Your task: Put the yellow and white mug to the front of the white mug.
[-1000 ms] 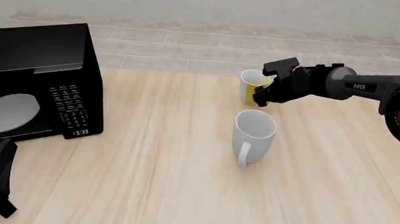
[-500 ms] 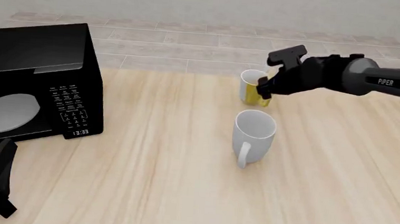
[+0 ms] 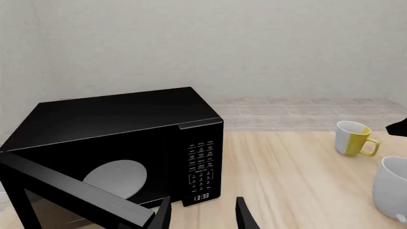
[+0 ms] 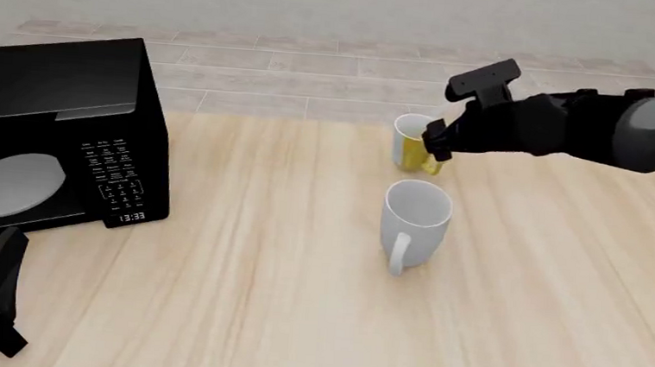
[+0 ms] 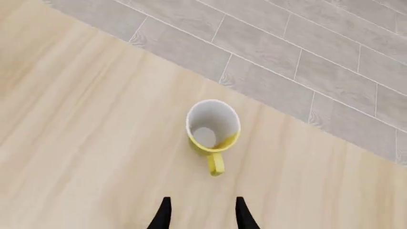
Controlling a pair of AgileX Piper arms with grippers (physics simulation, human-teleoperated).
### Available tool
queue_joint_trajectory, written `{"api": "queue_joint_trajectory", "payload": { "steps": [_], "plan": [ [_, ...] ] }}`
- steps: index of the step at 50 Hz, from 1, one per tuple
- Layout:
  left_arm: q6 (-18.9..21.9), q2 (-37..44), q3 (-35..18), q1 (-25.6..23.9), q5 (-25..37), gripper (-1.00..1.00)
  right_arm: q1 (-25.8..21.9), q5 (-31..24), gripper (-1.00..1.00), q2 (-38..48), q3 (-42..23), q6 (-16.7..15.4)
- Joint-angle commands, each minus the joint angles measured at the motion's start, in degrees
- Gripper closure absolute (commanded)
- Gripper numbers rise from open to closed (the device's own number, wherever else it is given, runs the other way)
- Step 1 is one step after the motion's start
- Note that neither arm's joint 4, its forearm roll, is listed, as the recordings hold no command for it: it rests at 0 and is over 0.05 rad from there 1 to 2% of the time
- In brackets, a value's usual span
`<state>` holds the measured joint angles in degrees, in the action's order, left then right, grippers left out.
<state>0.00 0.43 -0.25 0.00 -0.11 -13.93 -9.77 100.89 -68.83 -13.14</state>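
While the right end effector [image 4: 432, 147] hovers just above the yellow mug [image 4: 415, 143], its fingers parted and holding nothing, the job looks to be at the release-and-retreat step. That mug stands upright near the desk's [image 4: 250, 299] far edge, behind the white mug [image 4: 414, 217], its handle [image 5: 216, 163] turned toward the end effector in the right wrist view. Next, I judge, the end effector must back away, leaving the mug where it stands. The left end effector [image 3: 202, 217] waits open by the microwave [image 4: 48, 129].
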Motion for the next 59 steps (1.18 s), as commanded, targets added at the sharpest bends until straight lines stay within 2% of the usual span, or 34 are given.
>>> {"api": "queue_joint_trajectory", "payload": {
  "steps": [1, 17, 32, 59],
  "plan": [
    [0.00, 0.00, 0.00, 0.00, 0.00, -1.00, -0.85, 1.94, -1.00, -7.15, 6.13, -0.63],
    [0.00, 0.00, 0.00, 0.00, 0.00, -1.00, -0.20, 5.33, -1.00, -15.71, 14.34, -1.07],
    [0.00, 0.00, 0.00, 0.00, 0.00, -1.00, -0.47, 7.06, -1.00, -23.69, 20.74, -0.17],
    [0.00, 0.00, 0.00, 0.00, 0.00, -1.00, -1.72, 5.25, -1.00, -38.25, 28.37, -0.43]
  ]
}}
